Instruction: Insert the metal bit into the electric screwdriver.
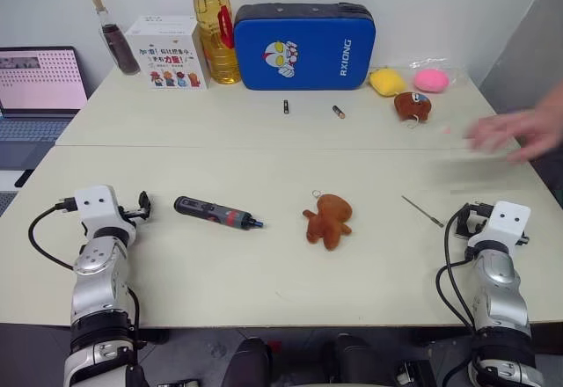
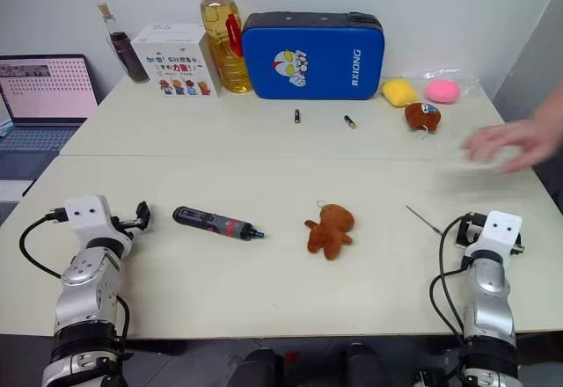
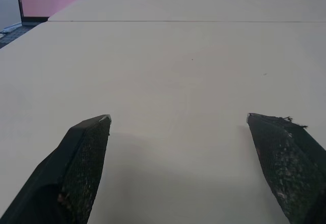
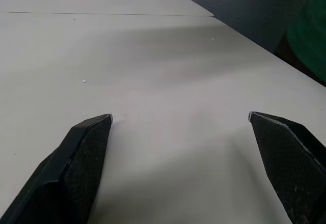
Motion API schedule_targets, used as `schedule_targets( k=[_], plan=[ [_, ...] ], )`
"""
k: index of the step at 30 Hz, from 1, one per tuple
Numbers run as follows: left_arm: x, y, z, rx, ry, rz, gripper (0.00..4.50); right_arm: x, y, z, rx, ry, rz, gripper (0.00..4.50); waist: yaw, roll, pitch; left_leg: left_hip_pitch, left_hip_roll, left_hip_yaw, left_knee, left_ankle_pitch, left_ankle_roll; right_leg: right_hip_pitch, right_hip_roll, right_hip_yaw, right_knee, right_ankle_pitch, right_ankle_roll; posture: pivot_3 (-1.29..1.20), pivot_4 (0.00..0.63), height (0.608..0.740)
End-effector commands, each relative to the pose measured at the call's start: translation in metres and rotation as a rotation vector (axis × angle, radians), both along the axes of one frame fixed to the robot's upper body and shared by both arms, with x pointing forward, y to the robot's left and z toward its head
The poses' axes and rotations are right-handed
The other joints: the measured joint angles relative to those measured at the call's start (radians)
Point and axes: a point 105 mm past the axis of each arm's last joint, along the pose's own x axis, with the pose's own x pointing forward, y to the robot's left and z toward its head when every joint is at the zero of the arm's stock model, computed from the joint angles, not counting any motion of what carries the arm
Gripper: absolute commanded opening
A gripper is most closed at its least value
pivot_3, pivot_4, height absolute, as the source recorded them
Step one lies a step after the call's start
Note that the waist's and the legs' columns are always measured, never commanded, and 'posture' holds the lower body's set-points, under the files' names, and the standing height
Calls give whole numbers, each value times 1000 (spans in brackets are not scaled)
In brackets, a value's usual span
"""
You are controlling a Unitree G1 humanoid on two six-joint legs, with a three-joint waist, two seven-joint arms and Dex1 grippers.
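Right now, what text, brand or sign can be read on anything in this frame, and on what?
"RXIONG": white, running vertically on the blue case.
Red and black characters on the white box: too small to read.
Laptop screen: rows of dots, unreadable.
Oil bottle label: unreadable.

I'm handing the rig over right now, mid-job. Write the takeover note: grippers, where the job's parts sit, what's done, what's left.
Left gripper: jaws open, empty, over bare table near the left edge.
Right gripper: jaws open, empty, near the right edge.
Slim dark grey-black electric screwdriver with red middle and blue tip: lying flat, front left of centre, tip pointing toward the brown plush toy.
Thin silver-grey metal bit: lying flat, just ahead of the right arm.
A person's hand is over the table's far right side.
Done: nothing; both parts untouched.
Left: pick up the screwdriver and the bit, then insert the bit.
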Motion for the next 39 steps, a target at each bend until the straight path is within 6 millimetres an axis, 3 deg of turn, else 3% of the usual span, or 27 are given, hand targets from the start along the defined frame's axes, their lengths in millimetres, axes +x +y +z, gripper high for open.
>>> schedule_targets(
  k=[1, 10, 13, 16, 21, 26, 27, 29, 30, 35, 39],
  plan=[
    [3, 0, 19, 33, -56, -11, 4459, -5, -10, 1, -11, 4, -25, 4500, 0, 0, 0, 0, 0, 0, 0, 0, 0, 0, 0, 0, 0, 0, 0, 0, 150, 740],
    [4, 4, 32, 12, -77, -67, 4459, -4, -13, 12, -39, -14, -13, 4500, 0, 1, 1, 0, 0, 0, 0, 0, 0, 0, 0, 0, 0, 0, 0, 0, 150, 740],
    [6, 6, 58, 43, -101, -167, 4459, 2, -8, 31, -74, -44, 82, 4500, -1, 3, 2, 0, 0, 0, 0, 0, 0, 0, 0, 0, 0, 0, 0, 0, 150, 740],
    [9, 1, 83, 89, -97, -304, 4459, 9, 11, 54, -101, -67, 271, 4500, -3, 6, 5, -1, -1, 0, 0, 0, 0, -1, 1, 0, 0, 0, 0, 0, 150, 740],
    [13, -26, 116, 183, -17, -582, 4459, 10, 57, 88, -92, -12, 693, 4500, -5, 10, 7, 0, -1, 2, -1, 0, 0, -1, 2, -1, 0, 0, 0, 0, 150, 740],
    [10, -68, 133, 190, 37, -843, 4459, -1, 103, 102, -7, 81, 1043, 4500, -5, 10, 7, 0, -1, 1, -1, 0, 0, -1, 3, -1, -1, 0, 0, 0, 150, 740],
    [7, -81, 133, 200, 59, -912, 4459, -6, 114, 102, -1, 112, 1118, 4500, -4, 10, 7, 0, 0, 1, -1, 0, 0, -1, 3, -1, -1, 0, 0, 0, 150, 740],
    [-18, -131, 124, 233, 159, -1205, 4459, -24, 154, 94, -13, 207, 1370, 4500, -7, 9, 9, -1, -1, 1, 0, 0, 0, -1, 4, -1, -1, 0, 0, 0, 150, 740],
    [-29, -145, 120, 234, 196, -1294, 4459, -30, 165, 91, -21, 237, 1438, 4500, -7, 9, 9, -1, 0, 1, 0, 0, 0, -2, 4, 0, -1, -1, -1, 0, 150, 740],
    [-49, -171, 106, 277, 273, -1429, 4459, -40, 190, 74, -66, 297, 1568, 4500, -7, 11, 10, -1, 0, 0, 0, -1, 1, -2, 5, 0, -1, -1, -1, 0, 150, 740],
    [-51, -175, 99, 300, 268, -1431, 4459, -39, 203, 57, -137, 326, 1608, 4500, -6, 11, 11, -1, 1, -1, 0, 0, 1, -2, 8, 0, -1, -2, -2, 0, 150, 740]
  ],
)
